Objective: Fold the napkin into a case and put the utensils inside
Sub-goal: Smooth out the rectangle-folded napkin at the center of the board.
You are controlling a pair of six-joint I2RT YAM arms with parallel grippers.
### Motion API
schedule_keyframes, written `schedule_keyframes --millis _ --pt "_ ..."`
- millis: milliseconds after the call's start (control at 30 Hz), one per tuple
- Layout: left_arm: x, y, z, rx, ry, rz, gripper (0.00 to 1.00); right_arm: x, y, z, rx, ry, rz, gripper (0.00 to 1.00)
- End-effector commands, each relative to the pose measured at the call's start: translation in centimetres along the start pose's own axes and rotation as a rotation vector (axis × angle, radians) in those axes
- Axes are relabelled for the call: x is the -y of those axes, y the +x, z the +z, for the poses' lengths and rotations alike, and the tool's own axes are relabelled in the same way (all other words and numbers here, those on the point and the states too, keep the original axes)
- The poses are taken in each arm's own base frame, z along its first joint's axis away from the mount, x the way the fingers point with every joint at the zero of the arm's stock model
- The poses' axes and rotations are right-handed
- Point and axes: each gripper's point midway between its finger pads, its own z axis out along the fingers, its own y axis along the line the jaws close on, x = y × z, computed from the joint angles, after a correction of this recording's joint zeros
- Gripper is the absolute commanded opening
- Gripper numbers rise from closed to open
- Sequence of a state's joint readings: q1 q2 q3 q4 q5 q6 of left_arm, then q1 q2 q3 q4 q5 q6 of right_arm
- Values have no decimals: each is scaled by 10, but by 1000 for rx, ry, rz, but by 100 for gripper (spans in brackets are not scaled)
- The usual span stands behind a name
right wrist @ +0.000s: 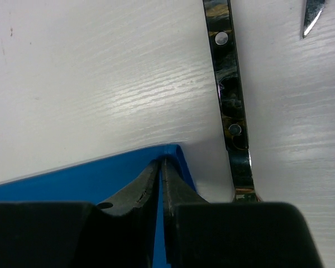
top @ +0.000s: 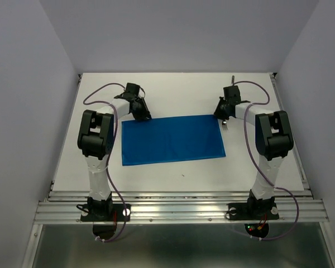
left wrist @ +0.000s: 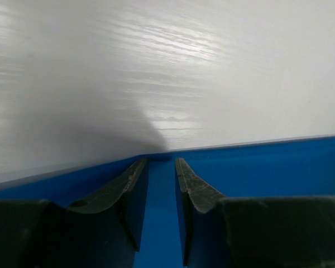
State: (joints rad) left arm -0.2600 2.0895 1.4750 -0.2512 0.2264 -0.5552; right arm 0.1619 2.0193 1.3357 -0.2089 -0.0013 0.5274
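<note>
Evidently the napkin (top: 173,139) meets left tool (left wrist: 161,161) at the far edge and right tool (right wrist: 161,162) at a far corner.

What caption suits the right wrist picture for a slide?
Right tool pinching a corner of the blue napkin on the white table, a silver utensil lying alongside.

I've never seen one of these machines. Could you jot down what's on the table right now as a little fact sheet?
surface: white table
cloth: blue napkin, lying flat
left gripper: jaws apart, tips at the napkin's far edge, in from the left corner
right gripper: jaws almost together, pinching the far right corner
cutlery: metal utensil on the table beside that corner, off the cloth
case: not yet formed
</note>
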Motion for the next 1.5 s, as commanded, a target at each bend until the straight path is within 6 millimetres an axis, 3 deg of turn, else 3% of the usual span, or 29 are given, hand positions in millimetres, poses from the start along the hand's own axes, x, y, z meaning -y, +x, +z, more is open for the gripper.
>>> schedule_keyframes --millis 0,300,667,1200,1400,1467 --pt "-51 -4 -19 12 -123 -32 38 34 8 -2 -21 89 2 12" --pt "-101 -16 -40 55 -216 -107 38 35 8 -4 -19 89 -1 12" --pt "-126 -26 -56 89 -275 -144 38 35 8 -7 -14 88 1 12" --pt "-128 -34 -49 78 -291 -153 38 26 5 -16 -13 51 14 12" --pt "-102 -60 -79 161 -232 -129 39 1 -21 -45 49 -38 18 17" --pt "-92 -69 -96 202 -206 -112 41 -7 -32 -57 79 -58 20 28"
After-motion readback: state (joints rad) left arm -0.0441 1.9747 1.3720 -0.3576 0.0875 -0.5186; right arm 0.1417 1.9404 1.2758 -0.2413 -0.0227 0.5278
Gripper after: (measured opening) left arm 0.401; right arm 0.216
